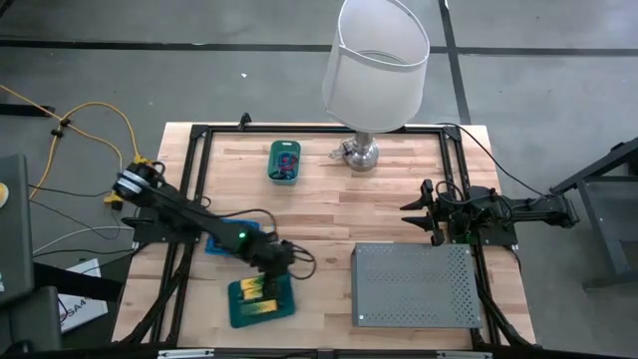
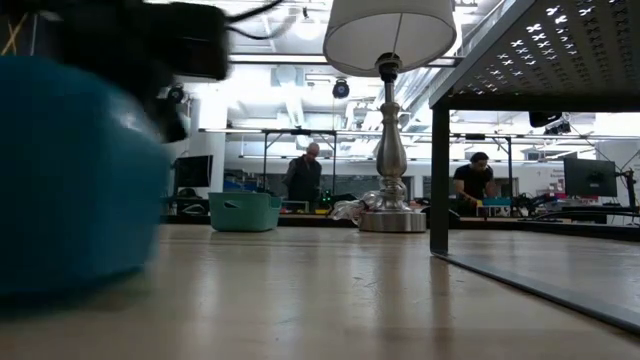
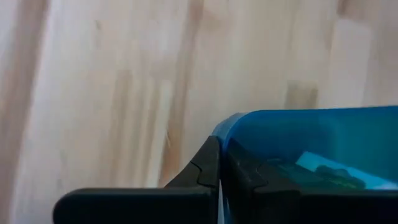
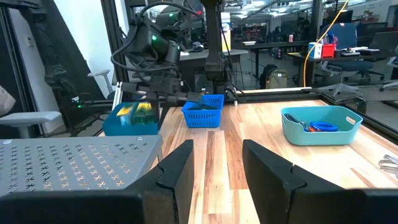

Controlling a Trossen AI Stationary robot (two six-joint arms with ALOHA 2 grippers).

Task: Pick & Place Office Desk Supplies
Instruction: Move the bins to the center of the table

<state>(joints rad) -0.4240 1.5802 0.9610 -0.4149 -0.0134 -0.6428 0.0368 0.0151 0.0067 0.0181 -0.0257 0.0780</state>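
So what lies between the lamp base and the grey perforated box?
Nothing: in the high view, only bare wooden table runs between the lamp base and the box.

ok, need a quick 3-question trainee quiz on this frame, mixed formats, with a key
1. True or false: the left gripper is shut on the rim of the teal tray at the table's front left.
2. Which arm waits with open fingers beside the grey perforated box?
A. left
B. right
C. neither
3. Fill in: the light teal bin with red and blue loops stands at the back of the table, to the picture's left of the ____ in the high view.

Key:
1. True. The left wrist view shows the fingers closed on the tray's edge.
2. B, the right gripper.
3. lamp.
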